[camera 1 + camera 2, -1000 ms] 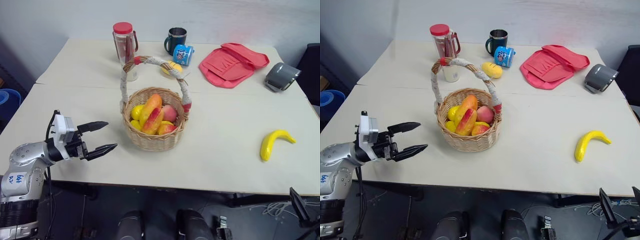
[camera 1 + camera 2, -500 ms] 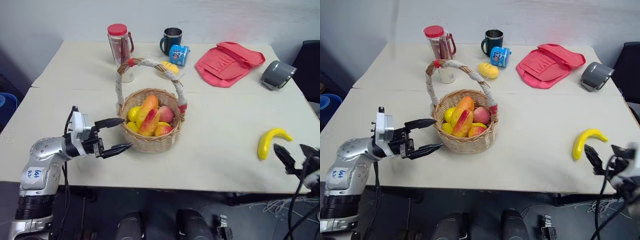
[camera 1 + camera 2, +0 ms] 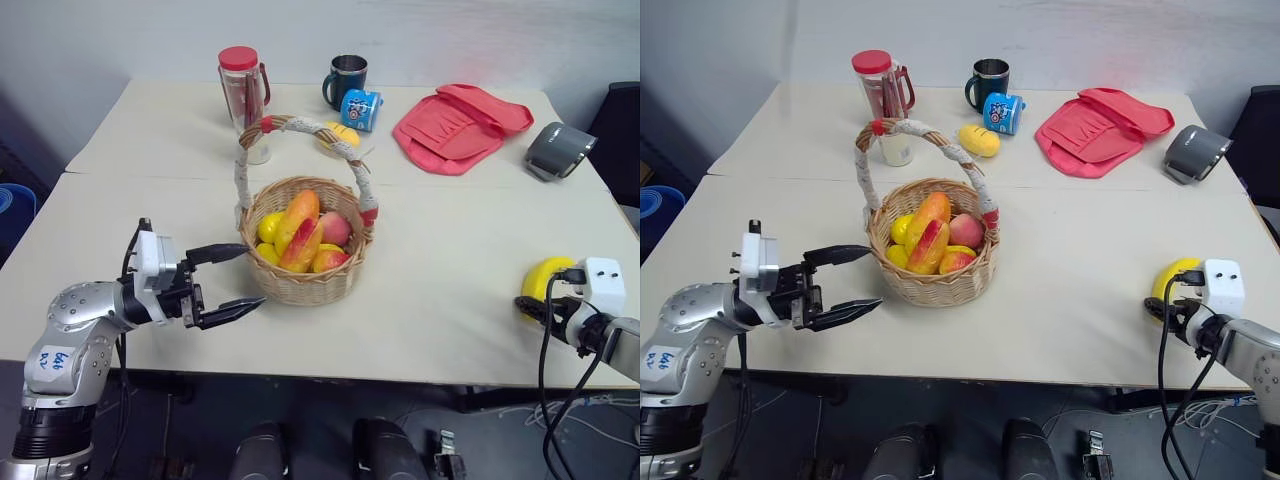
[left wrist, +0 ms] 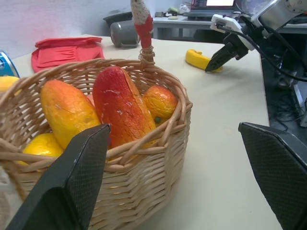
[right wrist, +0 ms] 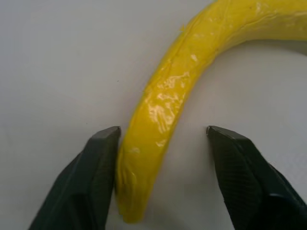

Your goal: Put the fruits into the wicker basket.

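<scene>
The right gripper (image 5: 163,136) is straddling the banana (image 5: 158,139) near the tabletop's (image 3: 450,300) front right edge, jaws parted, not yet clamped, while the spread left gripper (image 3: 238,278) is hovering beside the fruit-filled wicker basket (image 3: 305,285).

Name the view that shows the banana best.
The right wrist view: the banana lies on the table between the right gripper's jaws, unobstructed. In the eye views the gripper covers most of it. The left wrist view shows it small, behind the wicker basket.

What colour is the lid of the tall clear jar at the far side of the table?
The lid is red; the left eye view shows it best.
</scene>
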